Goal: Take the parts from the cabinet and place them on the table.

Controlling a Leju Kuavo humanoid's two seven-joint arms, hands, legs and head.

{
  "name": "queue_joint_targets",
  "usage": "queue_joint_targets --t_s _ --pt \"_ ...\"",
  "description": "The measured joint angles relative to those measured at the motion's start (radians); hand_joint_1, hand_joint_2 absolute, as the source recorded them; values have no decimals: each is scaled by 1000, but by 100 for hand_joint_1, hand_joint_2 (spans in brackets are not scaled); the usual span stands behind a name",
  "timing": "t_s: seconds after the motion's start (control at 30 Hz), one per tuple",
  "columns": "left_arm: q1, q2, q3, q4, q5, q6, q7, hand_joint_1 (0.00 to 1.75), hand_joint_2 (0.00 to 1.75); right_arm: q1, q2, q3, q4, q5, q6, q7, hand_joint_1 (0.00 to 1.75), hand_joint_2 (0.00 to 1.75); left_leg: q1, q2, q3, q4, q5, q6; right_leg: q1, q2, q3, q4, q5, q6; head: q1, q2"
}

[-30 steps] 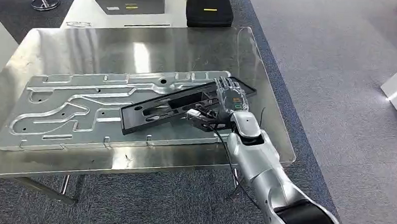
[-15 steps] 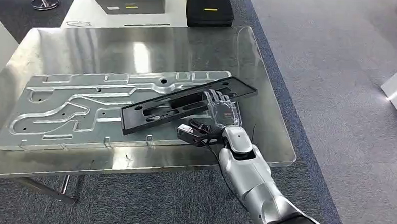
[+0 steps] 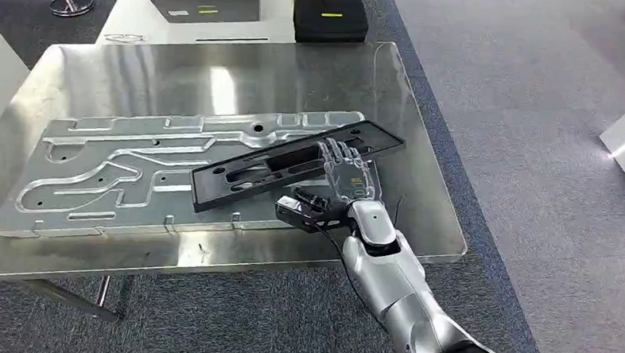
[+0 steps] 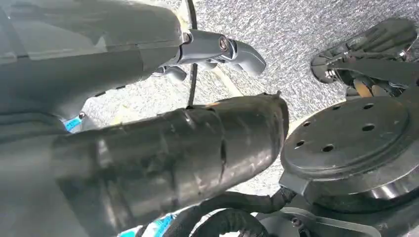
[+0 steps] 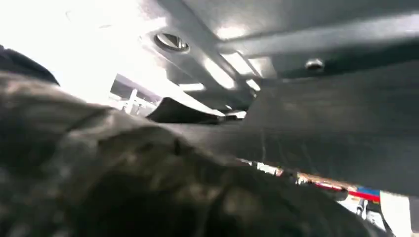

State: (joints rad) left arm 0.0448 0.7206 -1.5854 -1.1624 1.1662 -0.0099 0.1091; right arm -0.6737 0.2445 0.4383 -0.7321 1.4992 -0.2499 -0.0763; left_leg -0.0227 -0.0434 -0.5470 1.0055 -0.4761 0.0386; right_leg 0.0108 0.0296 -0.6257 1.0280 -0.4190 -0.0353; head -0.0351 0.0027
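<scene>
Right hand (image 3: 347, 176) out over the worktop (image 3: 218, 77), fingers spread and flat, holding nothing, palm down. Fingertips lying toward the far edge of the black frame (image 3: 294, 164), on or just over it; contact not clear from above. Long black frame, slotted, lying flat and slanted across the big silver plate (image 3: 118, 172), far end beyond the fingertips, other end off toward the hand's thumb side. Silver plate, grooved and cut with channels, flat on the shiny worktop, stretching well away from the hand on the thumb side. Wrist and dark cable clump just behind the hand, above the worktop's near edge. Silver forearm running back and down from there.

Close up from the right wrist: dark blurred bulk of the hand (image 5: 123, 187) in front, black frame (image 5: 341, 138) right past it, silver plate (image 5: 276, 29) with a round hole beyond.

Left hand (image 4: 148, 148) hanging over grey carpet, thumb and a darker finger sticking out with nothing between them; whether loose or curled, cannot tell.

Far beyond the right hand's fingertips, past the worktop's back edge: a black case (image 3: 330, 18) with a yellow strip, and a grey panel (image 3: 199, 2) beside it on a white surface.
</scene>
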Motion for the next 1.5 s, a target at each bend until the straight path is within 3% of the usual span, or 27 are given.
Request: queue_joint_targets --t_s 0.13,0.2,0.27,0.33,0.4,0.43,0.5,0.53,0.57,0.6,0.67,0.7,0.73,0.77,0.83,0.9,0.93,1.0,1.03,1.07,1.1,1.2,1.23,1.33,1.37,1.43,1.5 --pt "2 5 0 -13 1 16 0 0 0 18 0 10 -44 3 1 -3 0 0 -5 0 0 3 3 7 -5 1 0 -1 4 9 0 0" --pt "2 8 0 -20 1 19 0 0 0 24 -1 13 -64 3 -1 -5 0 0 5 5 3 -9 15 19 -4 2 -5 6 -5 15 0 0" --pt "3 11 0 -26 -2 21 0 0 0 28 -3 17 -85 4 -4 -5 0 0 4 10 0 -9 18 24 -5 -14 -33 88 -73 22 0 0" --pt "5 11 0 -32 -3 26 1 0 0 40 -6 25 -108 4 -5 -8 0 0 3 16 -6 -7 19 24 -7 -21 -101 253 -155 24 0 0" --pt "7 11 -1 -37 -3 34 2 0 0 62 -11 26 -139 6 -6 -10 0 0 0 17 -11 -2 19 24 -4 -22 -124 317 -158 19 0 0" --pt "8 11 -1 -41 -3 36 2 0 0 70 -13 27 -158 7 -6 -10 0 0 -3 17 -13 1 18 24 -3 -22 -102 280 -128 13 0 0" --pt "7 11 -1 -47 -3 40 2 0 0 78 -16 31 -194 7 -10 -12 0 0 -13 17 -13 4 18 24 5 -21 -9 109 -47 -15 0 0" --pt "7 9 0 -51 -3 41 2 0 0 77 -16 34 -207 7 -11 -12 0 0 -9 18 -15 5 17 24 13 -17 25 35 -46 -40 -1 0" --pt "6 8 0 -56 -3 42 2 0 0 80 -17 35 -219 7 -11 -13 0 0 -15 19 -21 4 19 21 13 -26 38 22 -46 -42 -7 0" --pt "5 9 0 -57 -3 43 2 0 0 82 -18 38 -230 7 -12 -15 0 0 -5 21 -21 4 23 14 19 -30 37 14 -38 -36 -5 0" --pt "7 10 0 -60 -2 46 2 0 0 84 -20 44 -248 2 -14 -21 0 0 1 20 -21 -3 29 1 23 -29 40 0 -33 -44 -5 0" --pt "8 14 -1 -64 -1 52 2 0 0 90 -19 46 -265 -3 -14 -29 0 0 -9 19 -20 -6 31 -5 11 -32 46 -27 -20 -45 -5 0" --pt "9 15 -1 -71 3 56 2 0 0 96 -20 55 -282 -7 -11 -36 0 0 -5 25 -29 10 5 -12 5 -39 54 -45 -8 -38 -6 0" --pt "9 20 -1 -76 7 63 2 0 0 100 -20 64 -297 -9 -9 -41 0 0 0 26 -44 52 -36 -22 0 -39 52 -51 0 -42 -6 0" --pt "9 22 -1 -81 14 79 1 0 0 116 -23 91 -328 -15 4 -51 0 0 19 27 -96 192 -116 -44 -8 -41 40 -51 7 -34 -6 0" --pt "10 27 -1 -93 29 94 -3 0 0 138 -31 122 -363 -28 19 -56 0 0 39 33 -120 270 -137 -66 -17 -44 24 -43 13 -24 -6 0" --pt "12 29 -1 -100 36 99 -4 0 0 147 -35 135 -379 -31 21 -59 0 0 49 37 -99 241 -112 -78 -24 -45 13 -36 15 -19 -6 0" --pt "14 36 -1 -112 47 116 -7 0 0 152 -41 154 -403 -31 19 -61 0 0 69 43 1 72 -34 -105 -41 -45 -12 -12 17 -4 -6 0" --pt "14 37 -1 -122 62 130 -12 0 0 153 -45 162 -416 -30 16 -62 0 0 78 46 46 -18 -35 -123 -45 -45 -24 4 15 8 -7 0" --pt "15 38 0 -131 74 146 -17 0 0 158 -51 167 -430 -29 14 -62 0 0 62 30 45 6 -33 -113 -42 -42 -30 6 19 18 -8 0" --pt "21 48 0 -148 92 165 -25 0 0 167 -60 177 -449 -31 14 -65 0 0 64 26 30 14 -19 -94 -38 -42 -28 11 22 27 -5 0" --pt "26 68 0 -203 109 244 -72 0 0 195 -96 194 -512 -40 0 -64 0 0 62 27 8 15 -20 -62 -37 -39 -37 10 41 49 -5 0" --pt "27 72 -1 -220 103 280 -110 0 0 201 -111 199 -547 -41 2 -58 0 0 65 32 6 14 -12 -49 -41 -37 -45 23 18 52 -5 0" --pt "25 86 0 -234 112 301 -161 0 0 207 -158 203 -693 -56 73 -55 0 0 53 32 -29 15 15 -24 -38 -37 -104 207 -150 51 -5 0" --pt "26 89 0 -235 114 303 -163 0 0 208 -169 206 -721 -57 81 -55 0 0 47 34 -39 16 23 -21 -34 -36 -120 275 -180 49 -5 0" --pt "26 91 0 -241 117 305 -164 0 0 222 -188 211 -762 -59 86 -55 0 0 34 34 -59 16 39 -16 -25 -35 -101 312 -168 36 -5 0" --pt "26 93 -1 -245 119 305 -166 0 0 229 -197 217 -790 -59 85 -55 0 0 20 32 -78 16 54 -13 -9 -33 -8 191 -108 8 -5 0"
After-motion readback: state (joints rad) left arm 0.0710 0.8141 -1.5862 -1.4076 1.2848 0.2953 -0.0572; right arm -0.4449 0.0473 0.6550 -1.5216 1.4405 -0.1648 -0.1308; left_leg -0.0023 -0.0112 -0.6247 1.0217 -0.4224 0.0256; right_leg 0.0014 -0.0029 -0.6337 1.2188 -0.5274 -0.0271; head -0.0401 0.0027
